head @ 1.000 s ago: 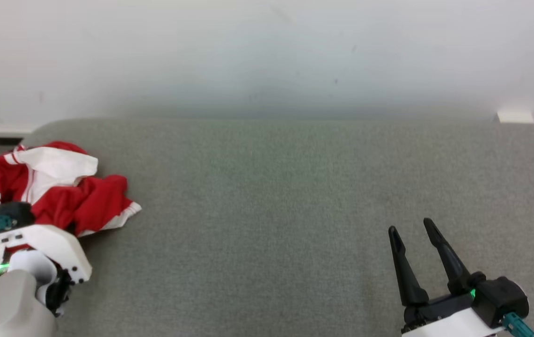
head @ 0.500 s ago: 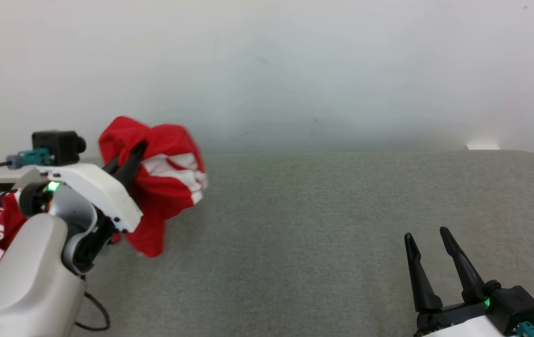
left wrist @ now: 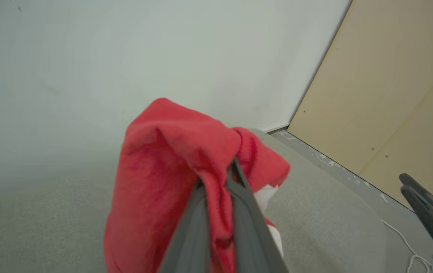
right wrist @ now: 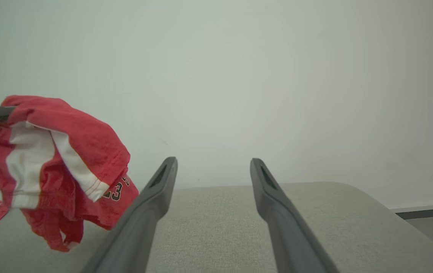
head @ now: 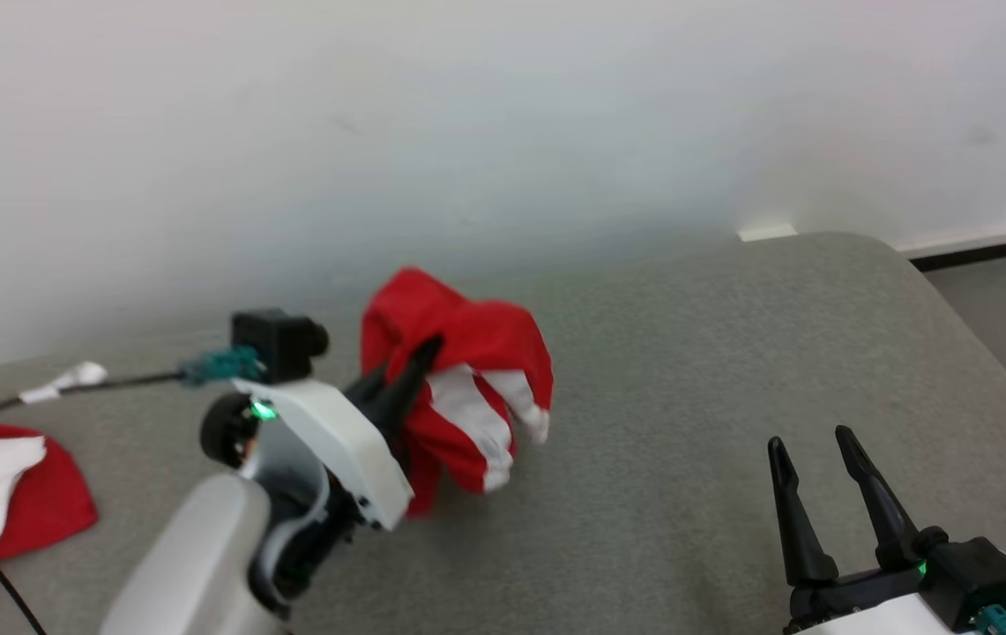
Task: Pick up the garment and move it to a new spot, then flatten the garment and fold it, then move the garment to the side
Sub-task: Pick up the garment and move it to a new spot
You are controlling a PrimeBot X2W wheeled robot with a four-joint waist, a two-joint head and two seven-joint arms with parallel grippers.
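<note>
Nearest the robot, at the lower right of the head view, the right gripper (head: 809, 438) hovers over the grey, felt-covered table with rounded corners (head: 688, 370). Its two long dark fingers are spread wide with nothing between them, as its own wrist view confirms (right wrist: 213, 162). Farther in and to the left, the pale left forearm reaches up the head view to the left gripper (head: 428, 346), whose fingers are pinched tight on a fold of the crumpled red-and-white fabric garment (head: 458, 326). In the left wrist view, red cloth is squeezed between the two fingers (left wrist: 219, 175) and drapes over their tips (left wrist: 163, 151). The garment hangs bunched from that grip near the middle of the table, toward its far edge, and the right wrist view shows a dark printed number on it (right wrist: 68, 129). Whether its lowest fold touches the felt cannot be told. A thin black cable with a white tag (head: 70, 379) runs off to the left from the wrist. At the table's far left, well apart from the held garment, a second flat piece of red-and-white cloth (head: 26, 503) lies on the felt. Behind the table stands a plain white wall (head: 503, 115).
</note>
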